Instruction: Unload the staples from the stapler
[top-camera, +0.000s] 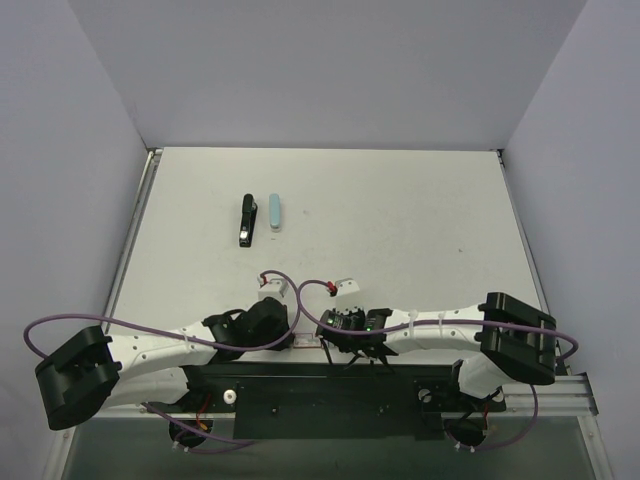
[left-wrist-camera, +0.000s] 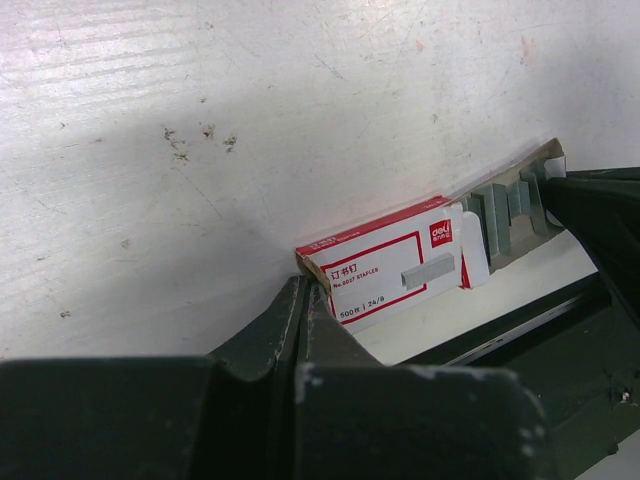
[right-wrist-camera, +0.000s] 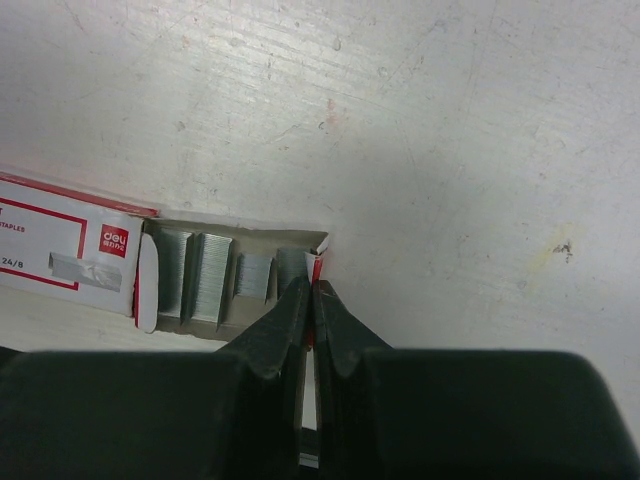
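The black stapler (top-camera: 245, 220) lies closed on the far left part of the table, far from both grippers. Both grippers are low at the near edge, on a red and white staple box (left-wrist-camera: 400, 270). My left gripper (left-wrist-camera: 305, 285) is shut at the brown end of the box's sleeve; it also shows in the top view (top-camera: 287, 338). My right gripper (right-wrist-camera: 312, 290) is shut on the end flap of the box's pulled-out tray (right-wrist-camera: 250, 235); it also shows in the top view (top-camera: 330, 343). Several staple strips (right-wrist-camera: 190, 265) lie in the tray.
A pale blue oblong bar (top-camera: 274, 212) lies just right of the stapler, parallel to it. Grey walls enclose the white table (top-camera: 400, 220) on the left, back and right. The black base rail (top-camera: 320, 385) runs along the near edge.
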